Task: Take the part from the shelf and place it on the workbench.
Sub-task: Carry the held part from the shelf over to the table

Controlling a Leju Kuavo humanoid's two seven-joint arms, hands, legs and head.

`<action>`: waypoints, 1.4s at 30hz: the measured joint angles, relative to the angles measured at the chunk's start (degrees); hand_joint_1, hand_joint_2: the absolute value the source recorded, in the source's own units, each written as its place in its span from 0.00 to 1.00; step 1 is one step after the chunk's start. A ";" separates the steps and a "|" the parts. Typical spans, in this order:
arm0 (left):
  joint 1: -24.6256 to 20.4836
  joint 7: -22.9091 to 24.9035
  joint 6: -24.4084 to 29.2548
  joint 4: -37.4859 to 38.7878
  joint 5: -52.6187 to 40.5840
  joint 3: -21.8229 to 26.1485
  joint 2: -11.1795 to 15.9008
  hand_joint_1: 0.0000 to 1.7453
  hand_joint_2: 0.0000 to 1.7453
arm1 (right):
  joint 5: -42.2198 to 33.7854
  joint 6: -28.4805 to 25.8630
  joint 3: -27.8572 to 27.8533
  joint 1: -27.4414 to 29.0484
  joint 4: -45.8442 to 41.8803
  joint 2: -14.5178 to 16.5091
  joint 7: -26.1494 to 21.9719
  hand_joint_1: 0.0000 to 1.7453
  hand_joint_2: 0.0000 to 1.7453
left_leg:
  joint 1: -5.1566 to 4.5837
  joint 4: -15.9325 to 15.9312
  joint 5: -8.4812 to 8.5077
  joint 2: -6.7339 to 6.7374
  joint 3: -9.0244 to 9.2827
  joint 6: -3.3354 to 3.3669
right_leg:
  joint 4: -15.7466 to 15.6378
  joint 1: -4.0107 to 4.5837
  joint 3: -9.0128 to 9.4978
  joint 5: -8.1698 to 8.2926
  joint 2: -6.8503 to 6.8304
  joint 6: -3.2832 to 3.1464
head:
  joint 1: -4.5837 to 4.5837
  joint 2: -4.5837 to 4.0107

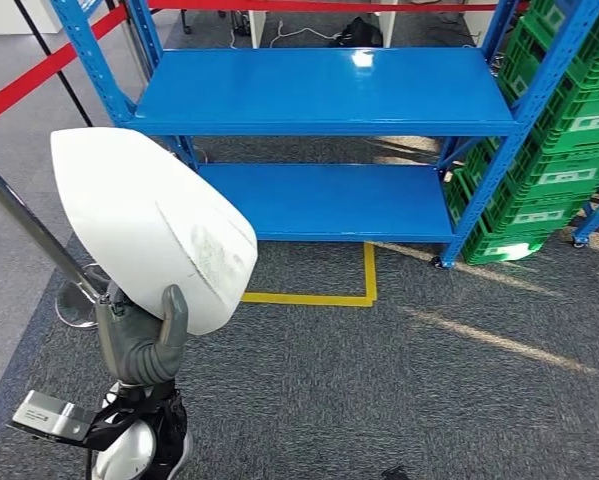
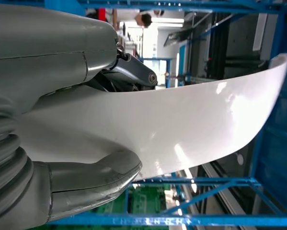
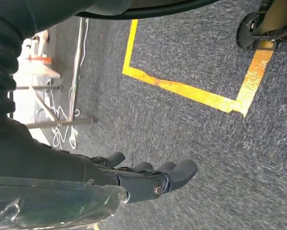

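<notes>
White part (image 1: 141, 225) clamped between left hand (image 1: 139, 340) thumb and fingers (image 2: 134, 72), right hand (image 3: 149, 179) fingers apart

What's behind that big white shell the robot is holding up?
Behind the white part, held by the left hand, stand a blue shelf rack with bare shelves and grey carpet. The part covers the rack's lower left corner and the floor there.

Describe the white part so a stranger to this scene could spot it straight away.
Start at the blue shelf over the grey carpet, then look down to its front left. There the left hand holds up the white part, a big smooth curved shell. Nothing else nearby is white, rounded and as big; the crates stacked on the right are green and boxy.
</notes>
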 joint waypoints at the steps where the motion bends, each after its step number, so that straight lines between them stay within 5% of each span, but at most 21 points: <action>1: -0.02 -0.01 -0.09 -0.02 0.03 -0.01 0.03 1.00 1.00 | 0.02 0.00 -0.02 -0.07 0.00 0.00 0.00 0.00 1.00 | 0.17 -4.00 1.59 -1.34 2.06 0.09 | 0.12 0.05 -0.13 0.06 0.58 0.22 | -0.05 0.00; 4: -0.14 -0.02 -0.41 -0.14 0.03 0.01 0.07 1.00 1.00 | 0.09 0.01 -0.11 -0.19 0.00 -0.01 0.00 0.00 1.00 | 0.46 -9.47 2.49 -3.60 4.55 0.56 | 0.26 0.09 -0.99 0.51 2.08 1.16 | -0.13 0.01; 5: -0.18 -0.02 -0.56 -0.17 0.03 0.01 0.08 1.00 1.00 | 0.12 0.03 -0.16 -0.09 0.00 -0.02 0.01 0.00 1.00 | 0.48 -9.59 2.51 -3.13 4.48 0.90 | 0.13 -0.04 -1.33 0.73 2.53 1.52 | -0.11 0.01; 7: -0.30 -0.02 -0.92 -0.18 0.01 -0.01 0.07 1.00 1.00 | 0.14 0.07 -0.28 0.18 0.00 -0.04 0.08 0.00 1.00 | 0.51 -9.79 2.78 -2.02 4.47 1.65 | 1.01 -0.04 -2.06 0.10 1.32 2.11 | 0.09 0.01; 9: -0.38 -0.02 -1.23 -0.19 0.01 -0.01 0.04 1.00 1.00 | 0.15 0.12 -0.33 0.18 0.00 -0.07 0.18 0.00 1.00 | 0.50 -9.89 2.90 -0.73 4.46 2.18 | 6.15 0.13 -4.37 -3.01 -1.38 2.56 | 0.49 0.00; 11: -0.37 -0.02 -1.49 -0.18 0.01 0.02 0.04 1.00 1.00 | 0.19 0.17 -0.37 0.09 0.00 -0.08 0.24 0.00 1.00 | 0.36 -9.88 2.87 0.57 4.41 2.38 | 13.82 0.14 -7.71 -6.59 -2.62 2.86 | 0.66 0.00; 13: -0.37 -0.02 -1.80 -0.17 0.02 0.02 0.04 1.00 1.00 | 0.22 0.19 -0.43 0.16 0.00 -0.10 0.33 0.00 1.00 | 0.31 -9.86 2.83 1.75 4.42 2.41 | 16.18 0.14 -8.36 -6.79 -2.85 2.91 | 0.66 0.00; 16: -0.39 -0.02 -2.11 -0.19 0.02 0.02 -0.05 1.00 1.00 | 0.22 0.09 -0.55 0.22 0.00 -0.17 0.44 0.00 1.00 | 0.17 -9.83 2.69 2.91 4.63 2.14 | 5.70 0.32 -2.29 -2.17 -4.38 2.54 | 0.67 0.01; 18: -0.42 -0.02 -2.29 -0.19 0.04 0.02 -0.12 1.00 1.00 | 0.20 0.03 -0.60 0.07 0.00 -0.21 0.44 0.00 1.00 | -0.11 -9.75 2.64 3.42 4.67 1.67 | 0.60 0.54 0.45 -0.84 -5.39 1.91 | 0.61 0.00; 21: -0.45 -0.02 -2.60 -0.21 0.14 -0.01 -0.22 1.00 1.00 | 0.11 -0.01 -0.71 0.03 0.00 -0.22 0.39 0.00 1.00 | -0.16 -9.79 2.64 3.96 4.65 0.82 | 0.06 0.59 0.33 -0.63 -4.50 0.82 | 0.59 0.00; 23: -0.50 -0.03 -2.78 -0.30 0.24 -0.02 -0.30 1.00 1.00 | -0.01 -0.08 -0.80 0.03 0.00 -0.22 0.25 0.00 1.00 | -0.06 -7.80 1.00 3.00 3.81 0.17 | -0.15 0.29 0.26 -0.31 -3.77 0.19 | 0.54 0.00; 26: -0.51 -0.04 -3.26 -0.39 0.55 -0.02 -0.30 1.00 1.00 | -0.17 -0.18 -0.86 -0.05 0.00 -0.22 -0.16 0.00 1.00 | 0.00 2.74 -4.27 1.45 -1.09 -0.34 | -0.21 0.03 0.08 -0.08 -2.53 -0.18 | 0.48 0.00; 28: -0.52 -0.04 -3.69 -0.39 0.73 -0.03 -0.28 1.00 1.00 | -0.23 -0.22 -0.89 0.00 0.00 -0.25 -0.53 0.00 1.00 | 0.01 6.71 -4.74 1.26 -3.20 -0.34 | -0.21 -0.02 0.03 -0.03 -1.56 -0.16 | 0.49 0.00; 29: -0.55 -0.04 -3.85 -0.39 0.76 -0.03 -0.30 1.00 1.00 | -0.24 -0.24 -0.90 0.02 0.00 -0.27 -0.69 0.00 1.00 | 0.03 5.42 -3.29 1.16 -2.71 -0.29 | -0.20 -0.08 0.04 0.02 -1.02 -0.08 | 0.50 0.00; 32: -0.92 -0.04 -4.42 -0.39 0.84 -0.07 -0.46 1.00 1.00 | -0.33 -0.35 -0.91 -0.07 -0.03 -0.39 -0.96 0.00 1.00 | 0.49 -5.33 2.17 -0.82 2.23 -0.22 | 0.05 -0.13 -0.18 0.12 0.58 0.51 | 0.42 0.00; 34: -1.18 -0.03 -4.80 -0.38 1.07 -0.09 -0.60 1.00 1.00 | -0.51 -0.64 -0.94 -0.01 -0.04 -0.56 -1.01 0.00 1.00 | 0.70 -9.00 2.85 -2.07 3.77 0.13 | 0.21 -0.03 -0.75 0.28 1.34 1.16 | 0.39 0.00; 37: -1.37 -0.04 -5.26 -0.37 1.50 -0.09 -0.84 1.00 1.00 | -0.82 -1.03 -1.12 0.62 -0.04 -0.90 -1.06 0.00 1.00 | 0.65 -9.29 2.95 -1.33 3.71 1.27 | 0.42 -0.20 -1.41 0.21 1.34 2.05 | 0.50 0.00; 39: -1.54 -0.04 -5.68 -0.36 1.63 -0.07 -1.07 1.00 1.00 | -0.89 -1.04 -1.34 0.80 -0.04 -1.05 -1.07 0.00 1.00 | 0.73 -9.42 3.07 -0.47 3.76 1.97 | 4.35 -0.11 -3.29 -2.18 -0.61 2.52 | 0.95 0.00; 42: -1.59 -0.03 -5.90 -0.28 1.81 0.00 -1.20 1.00 1.00 | -0.90 -1.00 -1.65 0.72 -0.04 -1.11 -1.10 0.00 1.00 | 0.44 -9.42 2.97 0.99 3.75 2.37 | 15.79 -0.07 -8.55 -7.29 -2.74 2.86 | 1.30 0.00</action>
